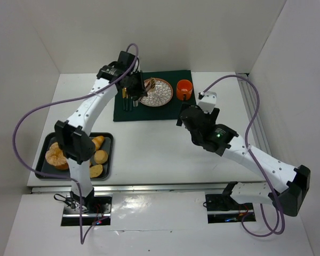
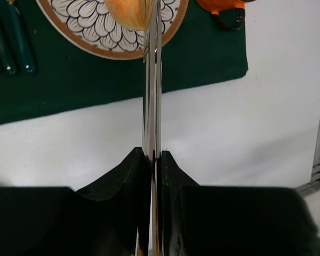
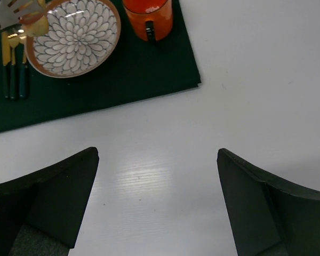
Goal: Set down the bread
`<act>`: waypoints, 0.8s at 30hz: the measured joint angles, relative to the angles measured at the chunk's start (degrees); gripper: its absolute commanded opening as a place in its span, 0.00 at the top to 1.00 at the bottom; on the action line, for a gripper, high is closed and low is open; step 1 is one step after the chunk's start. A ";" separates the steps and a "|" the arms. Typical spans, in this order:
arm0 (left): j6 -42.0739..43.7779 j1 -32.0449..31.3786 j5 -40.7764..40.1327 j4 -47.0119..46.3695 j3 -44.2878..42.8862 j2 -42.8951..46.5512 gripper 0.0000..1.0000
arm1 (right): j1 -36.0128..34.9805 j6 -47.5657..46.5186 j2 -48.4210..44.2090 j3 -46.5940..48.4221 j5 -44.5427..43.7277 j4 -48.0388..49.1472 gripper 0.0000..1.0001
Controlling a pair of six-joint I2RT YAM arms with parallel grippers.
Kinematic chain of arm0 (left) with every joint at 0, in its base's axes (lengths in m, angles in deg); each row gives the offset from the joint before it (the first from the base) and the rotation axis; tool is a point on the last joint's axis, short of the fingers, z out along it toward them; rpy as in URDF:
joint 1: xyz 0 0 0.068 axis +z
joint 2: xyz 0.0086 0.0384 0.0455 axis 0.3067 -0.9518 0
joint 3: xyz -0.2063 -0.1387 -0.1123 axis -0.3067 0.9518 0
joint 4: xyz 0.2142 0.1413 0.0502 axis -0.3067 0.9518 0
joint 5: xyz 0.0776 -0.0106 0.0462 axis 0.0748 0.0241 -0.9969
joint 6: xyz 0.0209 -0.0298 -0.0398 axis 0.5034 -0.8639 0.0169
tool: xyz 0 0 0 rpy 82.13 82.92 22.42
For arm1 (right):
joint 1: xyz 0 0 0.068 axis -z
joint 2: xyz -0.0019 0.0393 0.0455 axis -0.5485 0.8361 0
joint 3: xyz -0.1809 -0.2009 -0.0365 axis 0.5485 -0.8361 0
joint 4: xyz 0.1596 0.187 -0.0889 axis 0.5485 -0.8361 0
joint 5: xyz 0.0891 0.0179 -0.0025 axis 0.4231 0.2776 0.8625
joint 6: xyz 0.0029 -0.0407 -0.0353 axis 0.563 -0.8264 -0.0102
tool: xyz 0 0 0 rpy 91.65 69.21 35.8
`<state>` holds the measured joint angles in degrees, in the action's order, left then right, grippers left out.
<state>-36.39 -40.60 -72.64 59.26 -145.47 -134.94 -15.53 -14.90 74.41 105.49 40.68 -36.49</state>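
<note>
My left gripper [image 2: 153,154] is shut on a pair of metal tongs [image 2: 152,90]. The tongs are pinched on a golden piece of bread [image 2: 129,13] over the left part of the flower-patterned plate [image 2: 90,40]. In the top view the left gripper [image 1: 132,84] hangs at the plate's [image 1: 159,93] left edge, above the dark green mat [image 1: 149,111]. In the right wrist view the tongs' tips [image 3: 10,16] hold the bread [image 3: 36,22] at the plate's [image 3: 77,34] rim. My right gripper [image 3: 158,160] is open and empty above the bare white table, in front of the mat [image 1: 184,114].
An orange mug [image 1: 184,89] stands on the mat right of the plate. Cutlery with dark green handles [image 1: 129,100] lies left of the plate. A black tray [image 1: 108,140] at the near left holds several more bread pieces [image 1: 100,156]. White walls enclose the table.
</note>
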 measured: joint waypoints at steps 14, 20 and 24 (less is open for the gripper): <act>0.94 -2.25 0.87 -4.70 -2.99 -13.92 0.47 | 1.20 1.16 2.40 0.31 0.55 -4.85 0.01; 2.08 -3.08 0.63 -5.14 -3.32 -13.33 0.43 | 1.22 1.09 2.97 0.31 0.92 -4.96 0.01; 2.25 -3.10 -1.57 -4.39 -3.32 -11.02 0.43 | 1.22 1.09 3.10 0.31 1.18 -4.94 0.01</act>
<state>-34.14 -43.70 -74.22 54.87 -148.79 -145.96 -14.30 -13.81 77.51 105.80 41.86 -41.43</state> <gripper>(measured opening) 0.575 0.991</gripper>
